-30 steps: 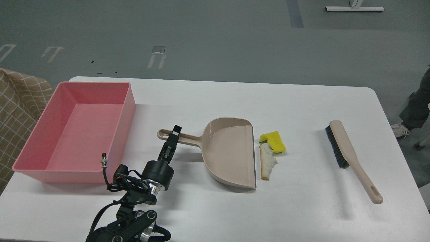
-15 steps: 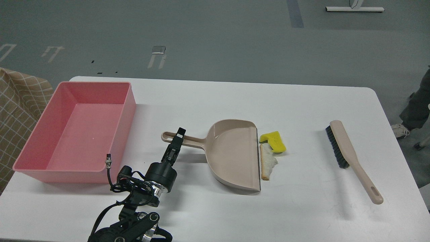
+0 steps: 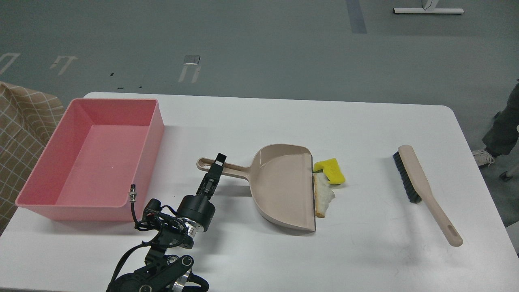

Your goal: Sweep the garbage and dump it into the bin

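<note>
Yellow notched sponge chunk (image 3: 329,170) and torn crusted bread slice (image 3: 323,196) lie touching on table; empty pink bin (image 3: 93,158) far left.

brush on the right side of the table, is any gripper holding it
No, the brush lies alone on the white table; the only gripper in view, the left gripper, is at the dustpan handle.

On the white rectangular table (image 3: 251,121), the large shallow pink plastic tub (image 3: 156,121) sits at the left. The beige long-handled plastic dustpan (image 3: 279,182) lies mid-table, its mouth rightward, touching the torn white bread slice (image 3: 324,194); the yellow notched sponge-like chunk (image 3: 330,169) lies just behind that slice. The beige-handled black-bristled brush (image 3: 425,190) lies well to the right.
</note>
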Available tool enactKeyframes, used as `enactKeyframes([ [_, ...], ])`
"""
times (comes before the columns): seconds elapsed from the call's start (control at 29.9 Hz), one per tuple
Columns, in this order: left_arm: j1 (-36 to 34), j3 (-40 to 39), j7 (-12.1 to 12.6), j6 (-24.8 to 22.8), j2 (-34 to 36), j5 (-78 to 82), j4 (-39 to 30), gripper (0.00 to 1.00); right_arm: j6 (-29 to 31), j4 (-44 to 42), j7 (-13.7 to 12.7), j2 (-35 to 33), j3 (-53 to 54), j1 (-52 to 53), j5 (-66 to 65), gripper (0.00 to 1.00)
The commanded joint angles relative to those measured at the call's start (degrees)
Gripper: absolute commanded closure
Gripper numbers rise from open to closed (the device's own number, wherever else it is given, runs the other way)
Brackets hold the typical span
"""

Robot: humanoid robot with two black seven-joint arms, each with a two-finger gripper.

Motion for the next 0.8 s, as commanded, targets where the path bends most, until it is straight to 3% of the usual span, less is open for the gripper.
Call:
enactKeyframes([
  [0.0, -0.1, -0.01, 0.01, 0.01, 0.0, 0.01, -0.01, 0.9, 0.0, 0.0, 0.11, -3.17, -3.39, -3.38, -6.05, 0.02],
  [0.3, -0.01, -0.01, 0.01, 0.01, -0.18, -0.08, -0.01, 0.9, 0.0, 0.09, 0.64, -2.73, -11.65, -0.58, -11.07, 0.03],
  [0.77, -0.37, -0.01, 0.01, 0.01, 0.0, -0.08, 0.07, 0.9, 0.0, 0.0, 1.16, 1.14, -34.31, 16.64, -18.71, 0.04],
])
